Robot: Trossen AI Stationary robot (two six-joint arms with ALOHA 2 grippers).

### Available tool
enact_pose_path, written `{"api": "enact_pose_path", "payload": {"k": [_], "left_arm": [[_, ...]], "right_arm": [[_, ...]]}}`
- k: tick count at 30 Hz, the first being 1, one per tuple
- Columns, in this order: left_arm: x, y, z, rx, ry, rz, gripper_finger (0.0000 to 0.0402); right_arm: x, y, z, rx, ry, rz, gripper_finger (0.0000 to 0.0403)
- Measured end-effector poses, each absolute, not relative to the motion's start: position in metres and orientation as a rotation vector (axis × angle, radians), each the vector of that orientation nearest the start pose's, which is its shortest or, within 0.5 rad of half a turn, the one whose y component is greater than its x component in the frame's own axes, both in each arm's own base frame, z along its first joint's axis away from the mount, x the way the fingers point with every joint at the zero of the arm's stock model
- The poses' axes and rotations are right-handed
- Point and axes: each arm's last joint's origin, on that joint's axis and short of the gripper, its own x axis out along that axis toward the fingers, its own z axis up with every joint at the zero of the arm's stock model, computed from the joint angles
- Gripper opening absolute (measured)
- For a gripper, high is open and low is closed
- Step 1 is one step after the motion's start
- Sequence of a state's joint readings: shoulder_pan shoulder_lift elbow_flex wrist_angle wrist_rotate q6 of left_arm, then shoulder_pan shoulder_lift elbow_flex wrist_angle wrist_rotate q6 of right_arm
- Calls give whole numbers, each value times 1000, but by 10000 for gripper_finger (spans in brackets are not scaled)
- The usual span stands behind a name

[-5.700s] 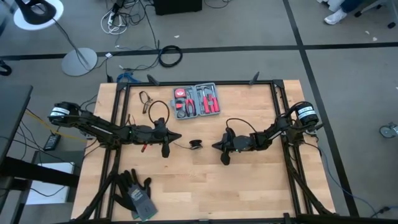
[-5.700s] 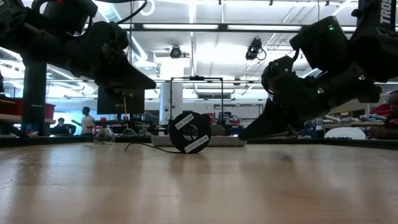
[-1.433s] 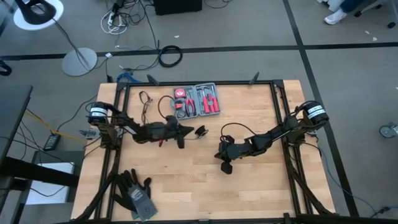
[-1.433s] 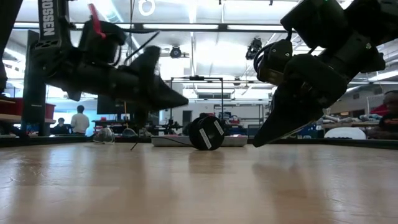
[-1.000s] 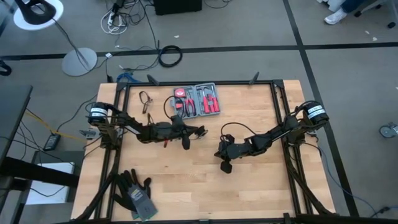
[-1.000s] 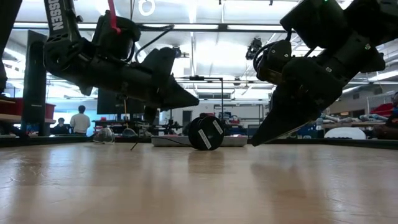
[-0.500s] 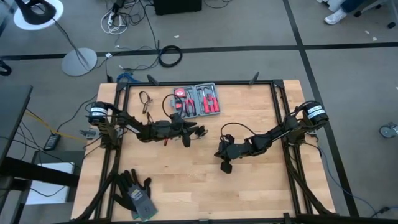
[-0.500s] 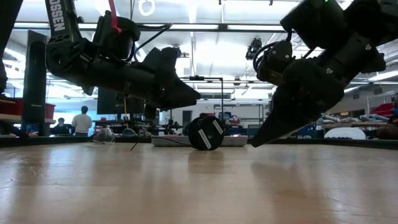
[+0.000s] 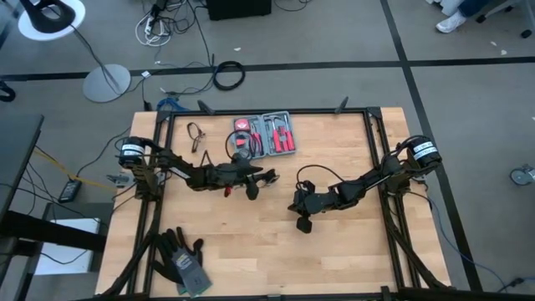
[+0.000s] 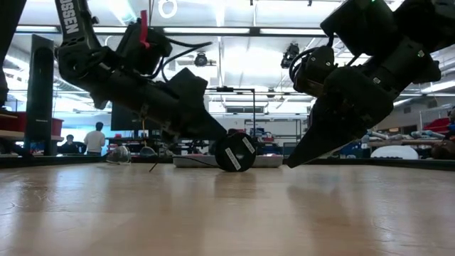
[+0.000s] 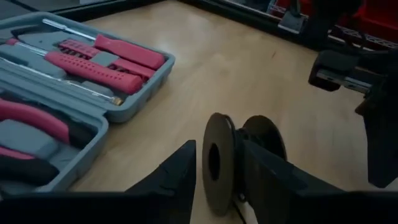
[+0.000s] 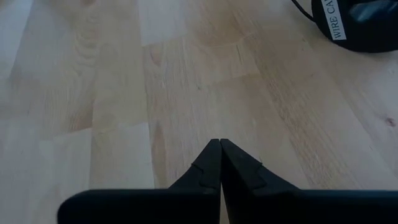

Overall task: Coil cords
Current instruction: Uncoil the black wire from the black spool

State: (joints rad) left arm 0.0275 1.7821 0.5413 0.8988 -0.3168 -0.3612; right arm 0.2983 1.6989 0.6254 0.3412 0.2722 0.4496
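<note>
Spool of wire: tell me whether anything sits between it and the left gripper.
Nothing visible does. The left gripper has its fingers open on either side of the spool, which stands on edge on the table. The tool kit lies off to one side.

The right gripper's [image 12: 219,144] 2 dark fingers [image 12: 208,167] meet at their tips, pressed together with no gap between them, and point out over the pale wooden table [image 12: 112,93]. The boards show grain lines, a few small knots and faint seams where planks join. At the far edge of the view, well apart from the fingertips, sits a round black spool [image 12: 357,28], only partly in view, with a white label bearing black letters that begin "WIRE". A thin black wire [image 12: 305,10] curves along the spool's rim, just beside the label.
</note>
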Motion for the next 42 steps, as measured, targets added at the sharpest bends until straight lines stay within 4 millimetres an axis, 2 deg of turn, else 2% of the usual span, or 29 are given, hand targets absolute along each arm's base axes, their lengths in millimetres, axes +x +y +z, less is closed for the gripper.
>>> {"api": "enact_pose_path", "payload": {"k": [8,11,14,17,19,42], "left_arm": [[311,17,120,-259,346,400,131],[311,17,117,-251,386,405,120],[312,17,118,-251,394,405,81],[312,17,118,-244,400,386,23],[312,16,118,-247,397,380,8],[313,16,120,-260,376,352,11]], "right_arm": [[284,79,115,225,690,-132,6],[284,79,115,225,690,-132,4],[284,79,115,221,690,-130,3],[284,79,115,219,690,-129,5],[284,79,115,219,690,-129,7],[284,79,115,218,693,-130,4]]}}
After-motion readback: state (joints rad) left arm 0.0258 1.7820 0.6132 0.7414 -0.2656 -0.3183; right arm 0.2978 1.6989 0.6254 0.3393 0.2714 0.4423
